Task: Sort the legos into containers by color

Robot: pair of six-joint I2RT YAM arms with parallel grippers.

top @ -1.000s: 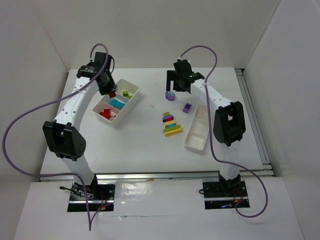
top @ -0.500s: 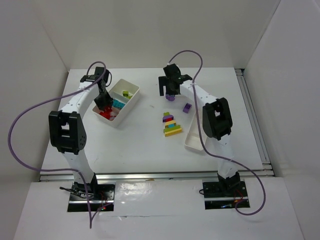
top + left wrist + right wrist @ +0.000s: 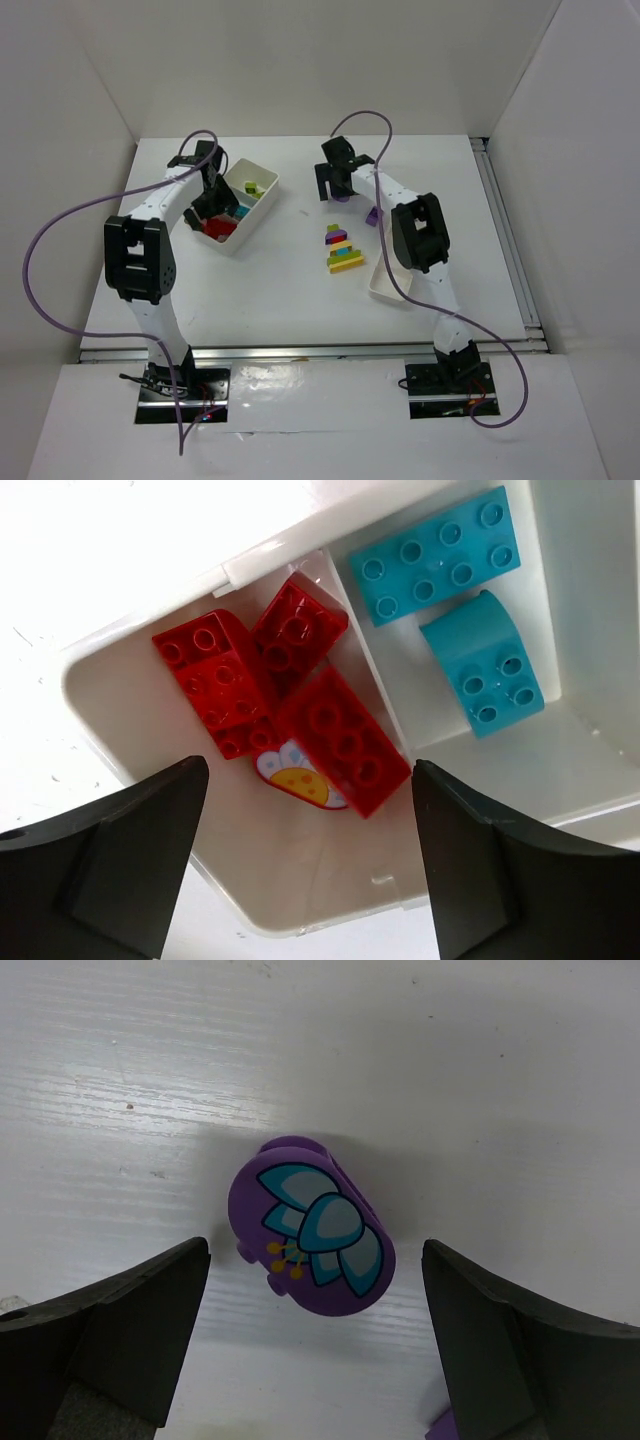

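- Over tray (image 3: 320, 885) red bay: left gripper (image 3: 305, 810) moved in, wide open, empty; red legos (image 3: 240, 680) sorted.
- Right gripper (image 3: 315, 1260) shifted onto purple lego (image 3: 312, 1225), open astride it, ungripped; grasp next.

Top view: fixed above and behind my bases, looking down and forward, far enough back to take in the whole table (image 3: 300, 290) and both my arms.
Left wrist: straight down past my left gripper (image 3: 308, 772), very close over the tray (image 3: 300, 912) and its red bricks (image 3: 300, 700).
Right wrist: straight down past my right gripper (image 3: 315, 1252), close over a purple brick (image 3: 312, 1225).
Shared: the top view holds both spots, small.
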